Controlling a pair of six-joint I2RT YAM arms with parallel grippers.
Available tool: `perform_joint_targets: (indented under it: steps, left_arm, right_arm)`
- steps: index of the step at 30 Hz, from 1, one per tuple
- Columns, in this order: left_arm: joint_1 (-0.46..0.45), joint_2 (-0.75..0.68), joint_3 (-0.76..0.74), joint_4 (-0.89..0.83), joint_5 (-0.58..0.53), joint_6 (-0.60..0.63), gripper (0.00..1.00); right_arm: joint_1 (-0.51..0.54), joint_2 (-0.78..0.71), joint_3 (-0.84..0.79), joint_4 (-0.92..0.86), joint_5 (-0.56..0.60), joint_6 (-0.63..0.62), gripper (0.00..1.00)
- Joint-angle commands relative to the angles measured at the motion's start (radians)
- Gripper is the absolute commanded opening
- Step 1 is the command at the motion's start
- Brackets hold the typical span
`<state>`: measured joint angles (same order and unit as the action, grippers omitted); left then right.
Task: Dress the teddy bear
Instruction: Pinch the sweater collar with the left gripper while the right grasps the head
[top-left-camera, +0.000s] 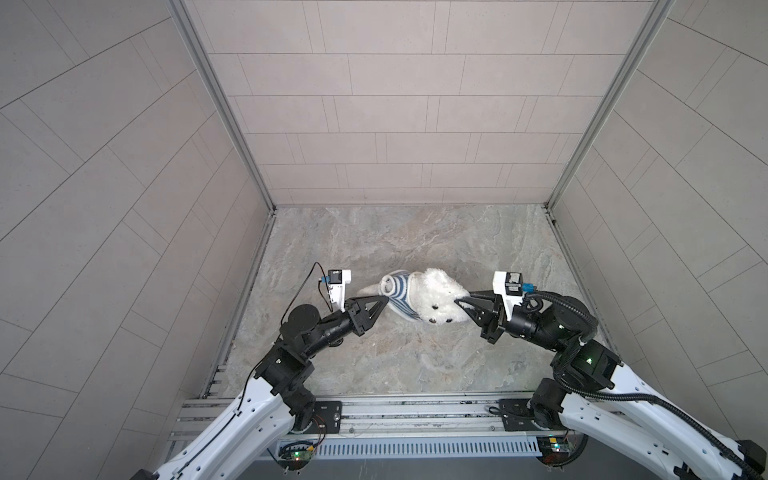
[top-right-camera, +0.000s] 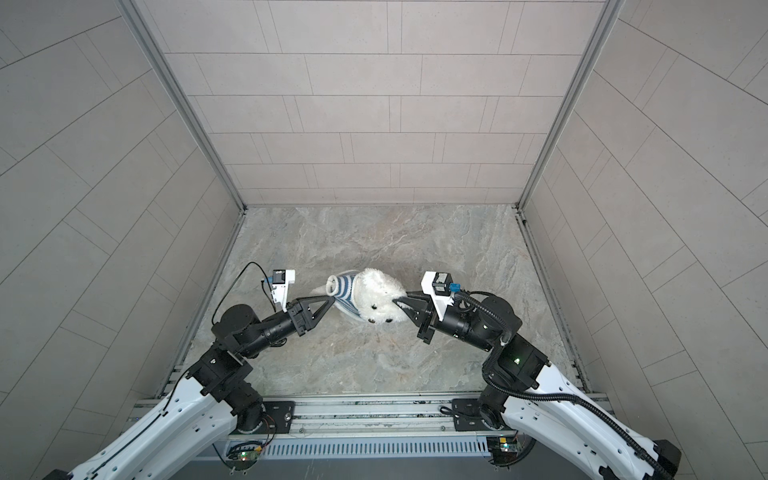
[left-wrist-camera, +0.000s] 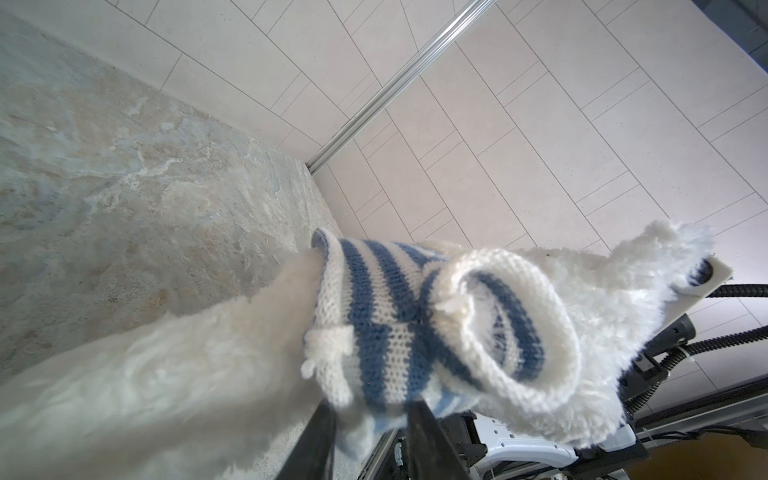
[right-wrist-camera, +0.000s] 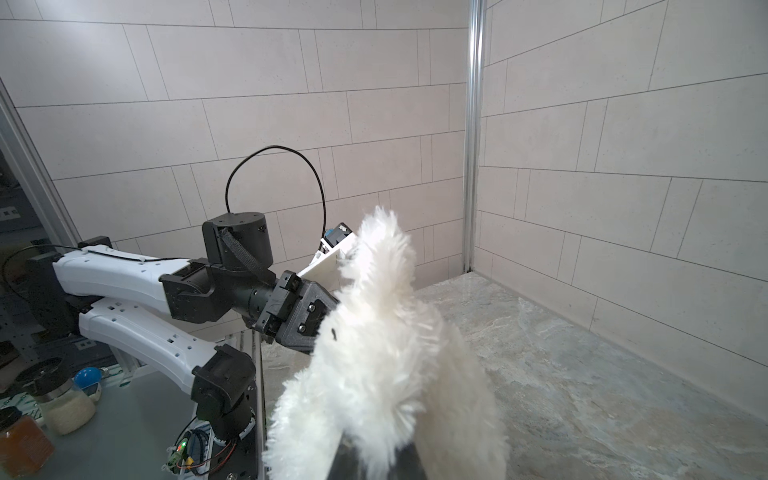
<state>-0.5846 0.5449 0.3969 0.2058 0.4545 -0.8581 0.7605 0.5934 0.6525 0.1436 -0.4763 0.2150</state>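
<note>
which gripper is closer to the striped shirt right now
Left. The left gripper is at the striped shirt, knit fabric between its fingers. The right gripper is shut on the teddy bear's head fur, apart from the shirt.

White teddy bear (top-left-camera: 440, 291); blue-and-white striped shirt (top-left-camera: 401, 293); grey-beige marbled table (top-left-camera: 415, 241); pale grey tiled walls (top-left-camera: 415, 104)

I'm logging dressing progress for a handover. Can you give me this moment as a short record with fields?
teddy bear: held between both arms, over the table
striped shirt: around its body; one knitted opening empty
left pincer: closed on shirt's edge
right pincer: shut on bear's head fur
stage: dressing unfinished
</note>
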Motion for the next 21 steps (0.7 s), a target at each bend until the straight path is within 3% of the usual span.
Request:
perform_joint_targets:
  steps: [1, 9, 15, 17, 20, 21]
  left_arm:
    - [0.005, -0.019, -0.002, 0.03, -0.01, 0.009, 0.37]
    - [0.003, -0.017, 0.034, 0.056, -0.001, 0.017, 0.15]
    - [0.003, -0.053, 0.062, -0.015, -0.048, 0.051, 0.05]
    - [0.003, -0.056, 0.061, 0.021, -0.026, 0.046, 0.13]
    - [0.003, -0.041, 0.07, 0.072, 0.033, 0.038, 0.36]
    - [0.003, -0.034, 0.077, 0.063, 0.044, 0.045, 0.37]
  right_arm:
    - [-0.001, -0.013, 0.037, 0.102, -0.036, 0.022, 0.0]
    - [-0.001, -0.01, 0.011, 0.214, -0.049, 0.076, 0.0]
    - [-0.001, -0.024, 0.028, 0.206, -0.065, 0.076, 0.0]
    - [-0.001, -0.025, 0.037, 0.189, -0.07, 0.067, 0.0]
    - [-0.001, -0.024, 0.038, 0.193, -0.075, 0.067, 0.0]
    - [-0.001, -0.02, 0.038, 0.201, -0.079, 0.069, 0.0]
